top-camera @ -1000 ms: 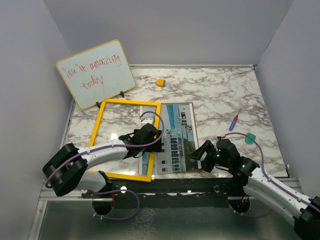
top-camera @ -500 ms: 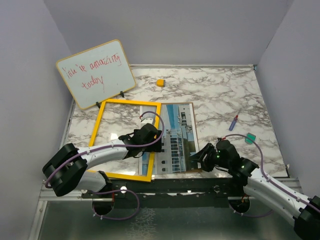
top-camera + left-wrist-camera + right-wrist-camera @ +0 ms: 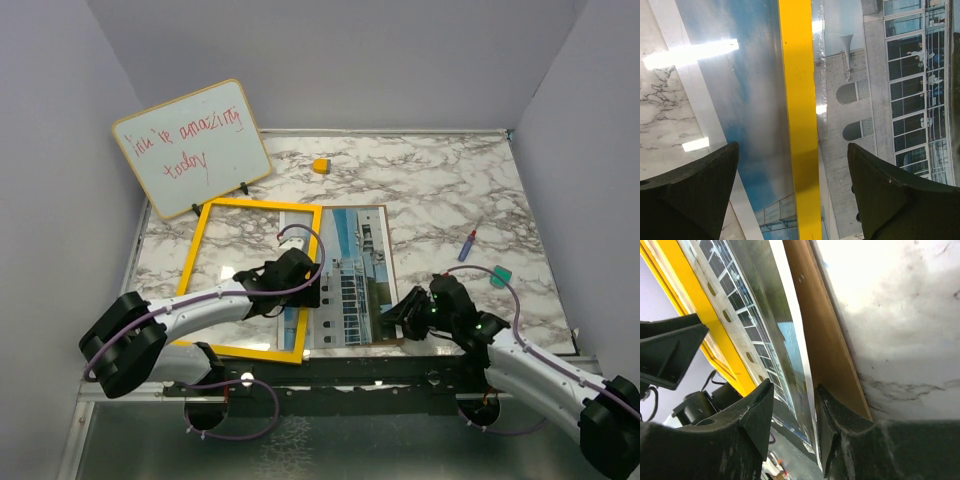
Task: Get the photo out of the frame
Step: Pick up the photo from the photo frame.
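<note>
Frame (image 3: 260,204): flat on the near-left part of the table (image 3: 440,190). Its near rail is close to the near edge, and marble shows through its left half.
Photo (image 3: 350,275): flat and face up. The frame's right rail lies across its left part, with sky to one side and building to the other. The rest sticks out to the right on a brown board (image 3: 825,340), with its near edge by the table's near edge.
Left claw (image 3: 792,150): spread wide, hanging over the frame's right rail with one finger on each side (the yellow rail runs straight down the middle of the wrist view).
Right claw (image 3: 794,388): low at the photo's near-right corner. Its fingers are set close on either side of the photo's edge. They do not pinch it yet, because the gap is still open.
Whiteboard (image 3: 190,150): propped at the far-left corner, with red handwriting.
Block (image 3: 320,165): small and orange, near the far edge.
Pen (image 3: 467,244): toward the right edge, well apart from the photo.
</note>
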{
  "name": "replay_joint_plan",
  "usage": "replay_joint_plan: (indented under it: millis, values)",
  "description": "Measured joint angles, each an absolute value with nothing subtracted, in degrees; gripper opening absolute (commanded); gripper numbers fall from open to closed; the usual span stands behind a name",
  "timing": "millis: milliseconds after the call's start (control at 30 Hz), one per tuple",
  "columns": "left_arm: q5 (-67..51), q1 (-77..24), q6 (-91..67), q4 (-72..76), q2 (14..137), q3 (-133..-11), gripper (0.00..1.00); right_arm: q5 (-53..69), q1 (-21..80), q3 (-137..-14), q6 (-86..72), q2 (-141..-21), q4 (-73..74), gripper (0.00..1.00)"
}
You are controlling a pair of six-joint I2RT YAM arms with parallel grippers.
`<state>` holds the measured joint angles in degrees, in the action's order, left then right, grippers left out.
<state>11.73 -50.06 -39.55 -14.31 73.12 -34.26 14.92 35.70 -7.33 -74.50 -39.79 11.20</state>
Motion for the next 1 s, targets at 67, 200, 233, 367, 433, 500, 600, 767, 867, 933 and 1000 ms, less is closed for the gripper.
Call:
replay_joint_plan:
  millis: [67, 200, 233, 367, 433, 500, 600, 767, 867, 933, 1000]
  values:
    - [11.6, -50.1, -39.7, -15.1, 72.8, -34.3, 0.88, 16.3, 33.9, -7.3, -73.7, -40.9, 9.7, 0.43]
    - [11.4, -50.1, -39.8, -16.2, 71.7, -34.2, 0.88, 20.0, 30.2, -7.4, -71.9, -42.8, 6.8, 0.4]
    - [11.4, -50.1, -39.8, -16.2, 71.5, -34.2, 0.88, 20.8, 29.5, -7.4, -71.5, -43.1, 6.3, 0.39]
    - [11.4, -50.1, -39.9, -16.5, 71.2, -34.2, 0.88, 25.0, 25.5, -7.6, -69.5, -44.9, 4.4, 0.31]
    - [11.4, -50.1, -40.0, -16.5, 71.2, -34.2, 0.88, 27.1, 23.6, -7.6, -68.9, -46.2, 3.0, 0.28]
    - [11.4, -50.1, -40.1, -16.6, 71.2, -34.2, 0.88, 29.1, 22.2, -7.3, -68.8, -47.7, 0.9, 0.25]
    - [11.4, -50.1, -40.1, -16.8, 71.2, -34.3, 0.88, 30.9, 22.0, -7.1, -68.5, -49.3, -0.8, 0.2]
    - [11.4, -50.1, -40.1, -17.1, 71.2, -34.3, 0.88, 32.7, 22.0, -7.0, -67.8, -49.8, -2.1, 0.13]
    - [11.4, -50.1, -40.2, -17.1, 71.2, -34.3, 0.88, 32.9, 22.0, -7.0, -67.3, -49.5, -2.0, 0.12]
    - [11.4, -50.1, -40.3, -17.1, 71.3, -34.3, 0.88, 33.0, 22.0, -7.0, -67.1, -48.9, -1.8, 0.11]
    - [11.4, -50.1, -40.3, -17.1, 71.3, -34.3, 0.88, 33.1, 22.0, -7.0, -66.9, -48.1, -1.7, 0.1]
